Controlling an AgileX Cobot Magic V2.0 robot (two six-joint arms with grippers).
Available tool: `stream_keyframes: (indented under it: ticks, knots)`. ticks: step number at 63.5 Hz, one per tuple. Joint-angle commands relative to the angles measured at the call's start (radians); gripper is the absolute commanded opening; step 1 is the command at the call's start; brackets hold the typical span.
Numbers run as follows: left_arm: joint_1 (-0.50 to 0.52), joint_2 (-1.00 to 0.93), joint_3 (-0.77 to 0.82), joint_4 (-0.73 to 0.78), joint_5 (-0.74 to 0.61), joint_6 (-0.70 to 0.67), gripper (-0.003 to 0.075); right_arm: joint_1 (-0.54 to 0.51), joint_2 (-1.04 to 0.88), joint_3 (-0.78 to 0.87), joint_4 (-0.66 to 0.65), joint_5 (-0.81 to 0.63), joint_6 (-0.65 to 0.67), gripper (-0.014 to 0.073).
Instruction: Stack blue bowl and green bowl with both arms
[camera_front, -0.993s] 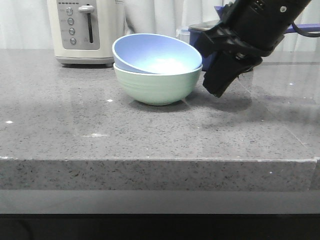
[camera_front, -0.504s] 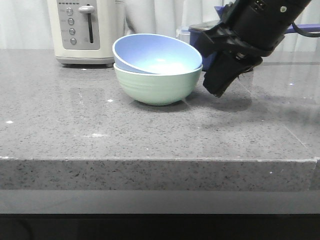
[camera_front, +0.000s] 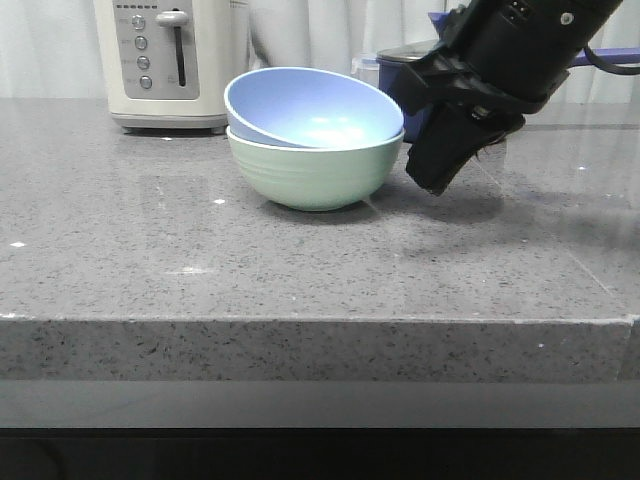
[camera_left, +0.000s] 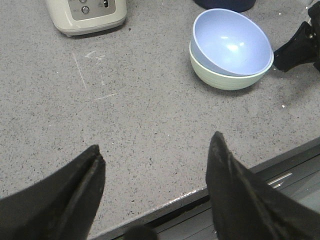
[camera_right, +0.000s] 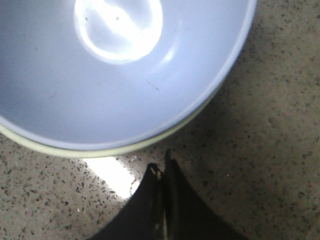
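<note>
The blue bowl (camera_front: 310, 108) sits tilted inside the green bowl (camera_front: 315, 175) at the middle of the counter; both also show in the left wrist view as blue bowl (camera_left: 231, 42) and green bowl (camera_left: 225, 80). My right gripper (camera_front: 432, 183) hangs just right of the stack, shut with nothing in it, tips near the green rim (camera_right: 165, 135); the blue bowl (camera_right: 125, 65) fills its wrist view, and the right gripper (camera_right: 163, 167) points at it. My left gripper (camera_left: 155, 150) is open over the counter's front edge, far from the bowls.
A cream toaster (camera_front: 170, 62) stands at the back left of the grey stone counter (camera_front: 300, 270). A dark navy saucepan (camera_front: 412, 70) sits behind the right arm. The counter's front edge (camera_left: 200, 192) lies under the left gripper.
The blue bowl has not visibly moved in the green bowl. Neither arm has visibly moved.
</note>
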Motion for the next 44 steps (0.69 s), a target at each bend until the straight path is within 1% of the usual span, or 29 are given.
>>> stream_keyframes:
  ticks: [1,37,44]
  knots:
    - [-0.008,0.007,-0.025,0.004,-0.077,-0.009,0.0439,-0.004,-0.036,-0.025,0.018,-0.031,-0.009,-0.0064]
    - [-0.008,0.007,-0.025,0.004,-0.077,-0.009,0.0439,-0.004,-0.038,-0.025,0.018,-0.031,-0.008,-0.0064]
    - [-0.008,0.007,-0.025,0.004,-0.077,-0.009,0.0439,-0.004,-0.061,-0.025,0.02,-0.031,0.036,-0.0064]
